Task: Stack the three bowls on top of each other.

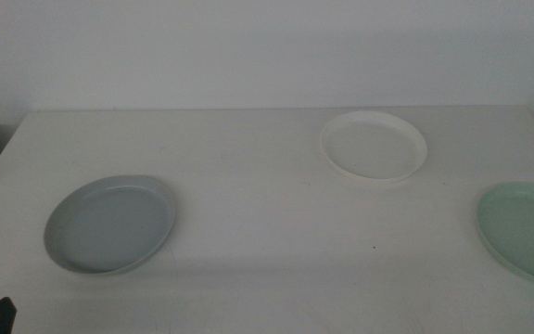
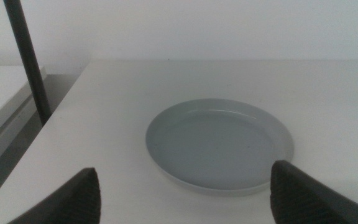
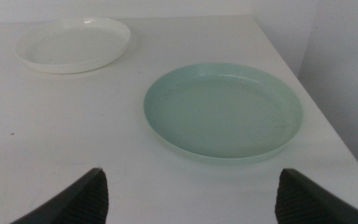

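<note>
Grey bowl (image 1: 110, 224), white bowl (image 1: 374, 146), mint bowl (image 1: 525, 229), upright, well apart.

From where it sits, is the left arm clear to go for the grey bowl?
Probably yes. The left tool is open and faces the grey bowl, which lies alone on the table. Nothing sits between them, and the white bowl is well away.

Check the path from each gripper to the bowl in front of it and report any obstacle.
Nothing visible blocks either. The left gripper, open, faces the grey bowl across bare table. The right gripper, open, faces the green bowl; the white bowl sits off to the side.
</note>
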{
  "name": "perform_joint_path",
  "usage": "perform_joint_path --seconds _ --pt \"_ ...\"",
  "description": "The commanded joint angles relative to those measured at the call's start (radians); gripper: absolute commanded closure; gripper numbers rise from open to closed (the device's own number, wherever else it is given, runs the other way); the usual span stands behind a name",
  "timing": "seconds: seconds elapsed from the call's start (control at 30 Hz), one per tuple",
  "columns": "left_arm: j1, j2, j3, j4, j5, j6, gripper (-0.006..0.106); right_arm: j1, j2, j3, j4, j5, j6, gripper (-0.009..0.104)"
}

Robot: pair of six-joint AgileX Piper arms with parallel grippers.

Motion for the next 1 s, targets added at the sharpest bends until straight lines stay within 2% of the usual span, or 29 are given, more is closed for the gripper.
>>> perform_joint_path --seconds 0.0,0.07,0.2,0.43,0.6,0.77,0.97 --pt "-0.006 -0.006 -0.006 -0.003 -0.071 -0.011 -0.005 0.002 -0.029 -0.011 0.019 -0.064 -0.003 0.001" --pt "-0.006 -0.006 -0.006 -0.003 -0.071 -0.011 -0.005 0.002 -0.025 -0.040 0.047 -0.016 -0.003 0.001" --pt "-0.006 -0.006 -0.006 -0.003 -0.071 -0.011 -0.005 0.002 0.015 -0.172 0.062 0.064 0.014 0.001" --pt "-0.006 -0.006 -0.006 -0.003 -0.071 -0.011 -0.005 0.002 0.203 -0.443 -0.015 0.198 0.013 0.001" --pt "-0.006 -0.006 -0.006 -0.003 -0.071 -0.011 -0.005 0.002 0.436 -0.685 -0.019 0.319 0.005 0.001" --pt "-0.006 -0.006 -0.006 -0.003 -0.071 -0.011 -0.005 0.002 0.650 -0.897 0.015 0.477 0.005 0.001" --pt "-0.006 -0.006 -0.006 -0.003 -0.071 -0.011 -0.005 0.002 0.854 -1.070 0.013 0.577 0.005 0.001"
